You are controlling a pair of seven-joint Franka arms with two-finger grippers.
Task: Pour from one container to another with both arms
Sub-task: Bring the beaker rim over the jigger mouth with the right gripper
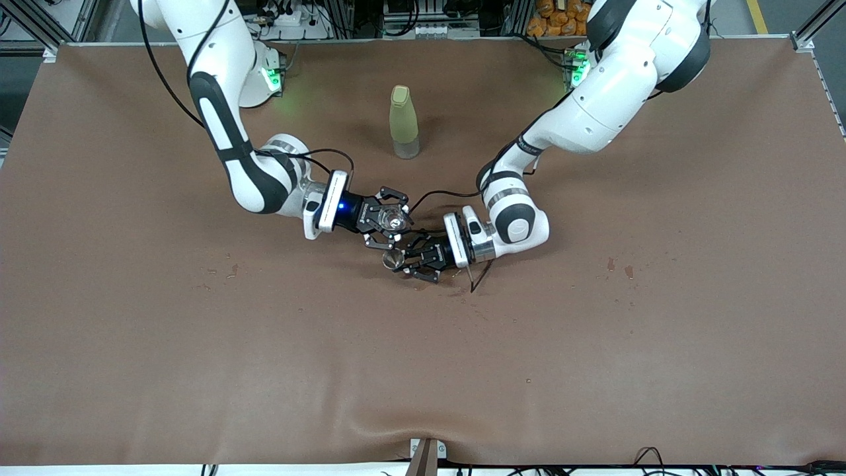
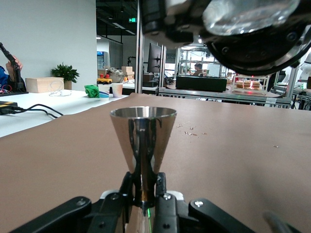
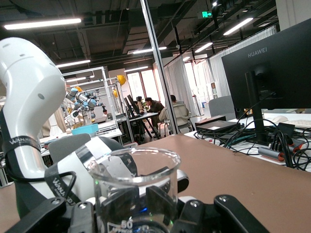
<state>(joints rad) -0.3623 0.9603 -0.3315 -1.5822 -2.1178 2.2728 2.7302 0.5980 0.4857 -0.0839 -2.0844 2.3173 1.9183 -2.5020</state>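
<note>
You see the right gripper [image 1: 391,221] pinched on the clear glass beaker [image 1: 395,217], held upright over the middle of the brown surface [image 1: 595,344]. In the right wrist view the beaker [image 3: 136,187] has a thin transparent rim and straight walls, with a printed "50" low on the glass. A monitor in that view's background reads "HUAWEI".

The left gripper [image 1: 408,259] is clamped on the narrow stem of the metal cup [image 1: 393,259], just beside and below the beaker. The left wrist view shows this cup [image 2: 143,145] as a polished, mirror-like cone widening to a round grey rim.

A tall yellow-green bottle [image 1: 404,121] stands toward the edge where the arms are based.
</note>
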